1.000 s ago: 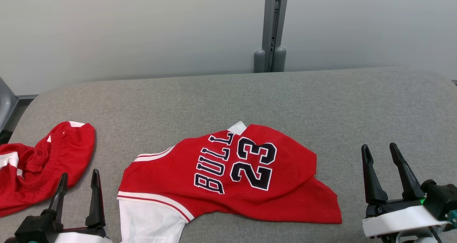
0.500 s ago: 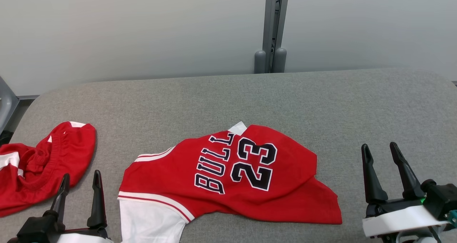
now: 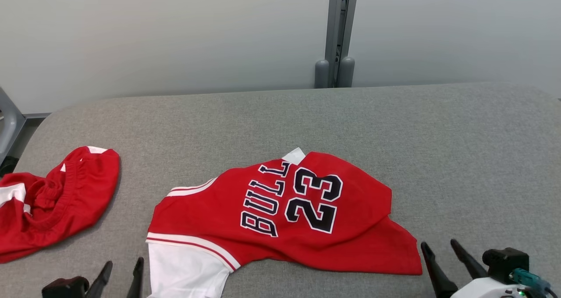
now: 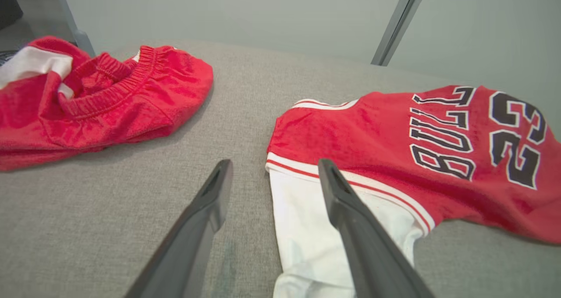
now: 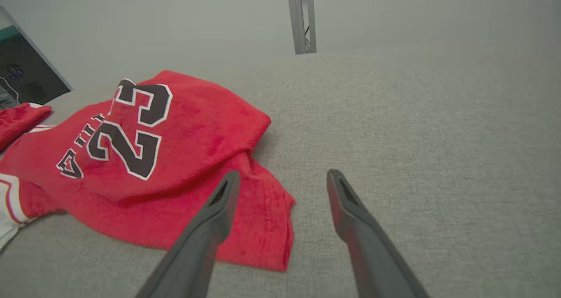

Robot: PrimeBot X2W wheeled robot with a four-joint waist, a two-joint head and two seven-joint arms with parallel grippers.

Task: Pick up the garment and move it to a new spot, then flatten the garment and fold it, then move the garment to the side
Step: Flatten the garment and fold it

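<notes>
A red jersey, the garment, lies crumpled near the middle of the grey fabric-covered bench, towards the robot's edge. Its printed face is up, showing the letters "BULL" and the number 23 in black with white outlines. A white panel with red and white trim runs off its near left corner towards the bottom of the head view, and a small white tag pokes out at its far edge. The right part of the jersey is folded over itself, with a red hem corner reaching out to the near right. A second piece of red clothing, a pair of shorts with an elastic waistband, is bunched at the left end of the bench, well apart from the jersey. The left pincer sits low at the near edge just left of the white panel, its two dark fingers spread wide with nothing held; in the left wrist view one finger lines up over bare bench and the other over the white cloth. The right pincer sits just beside the red hem corner, likewise spread wide and empty. Behind the bench a grey metal post stands against a pale wall.
</notes>
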